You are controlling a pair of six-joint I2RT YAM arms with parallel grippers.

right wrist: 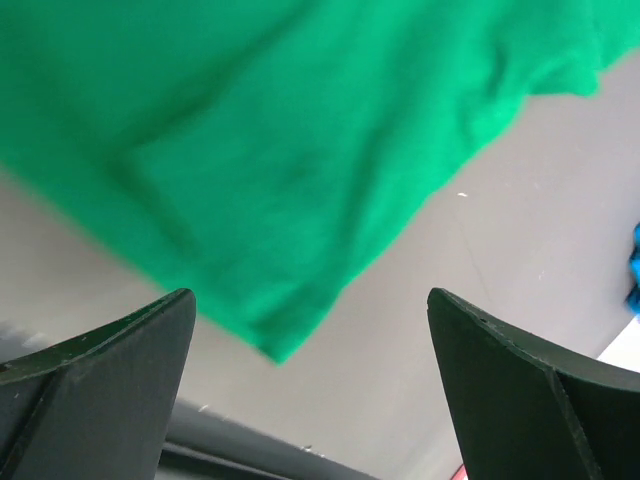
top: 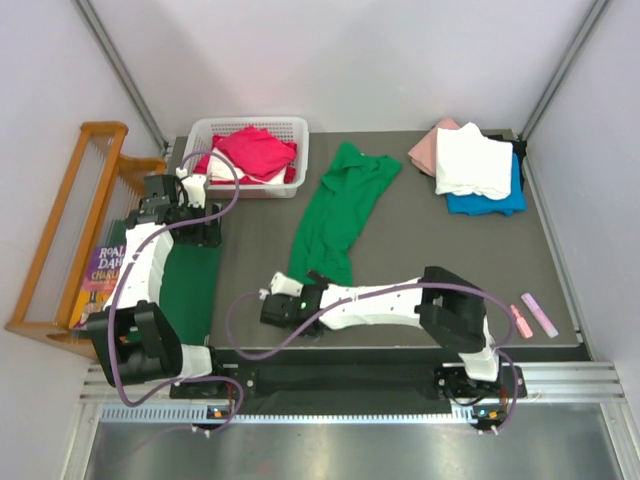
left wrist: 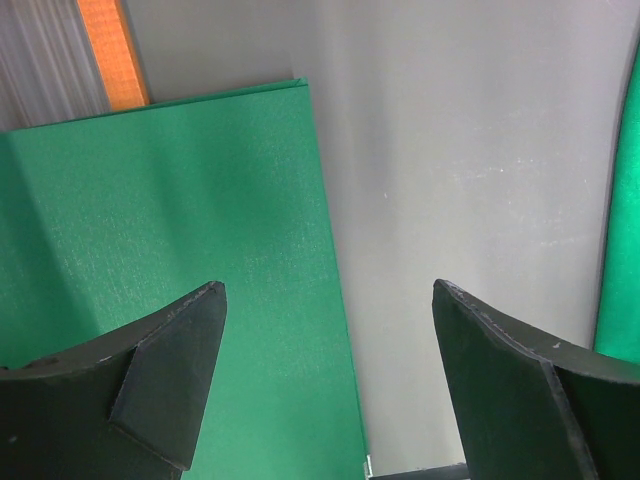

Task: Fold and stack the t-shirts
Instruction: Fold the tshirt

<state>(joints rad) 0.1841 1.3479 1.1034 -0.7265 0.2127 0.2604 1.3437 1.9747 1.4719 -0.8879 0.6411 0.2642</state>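
Observation:
A bright green t-shirt [top: 340, 210] lies in a long rumpled strip down the middle of the grey table. My right gripper [top: 275, 295] is open and empty, low over the table just beside the shirt's near end; in the right wrist view [right wrist: 310, 370] the shirt's corner [right wrist: 280, 150] hangs between and beyond the fingers. My left gripper [top: 200, 218] is open and empty over the far edge of the dark green mat [top: 190, 290], which also shows in the left wrist view [left wrist: 170, 250]. A red/magenta t-shirt [top: 255, 150] lies in a white basket [top: 200, 130]. Folded pink [top: 430, 145], white [top: 470, 160] and blue [top: 490, 203] t-shirts are stacked at the back right.
A wooden rack [top: 70, 230] and a book [top: 100, 268] stand off the table's left side. Two pink markers [top: 530, 315] lie near the front right edge. Grey walls and metal posts close in the back.

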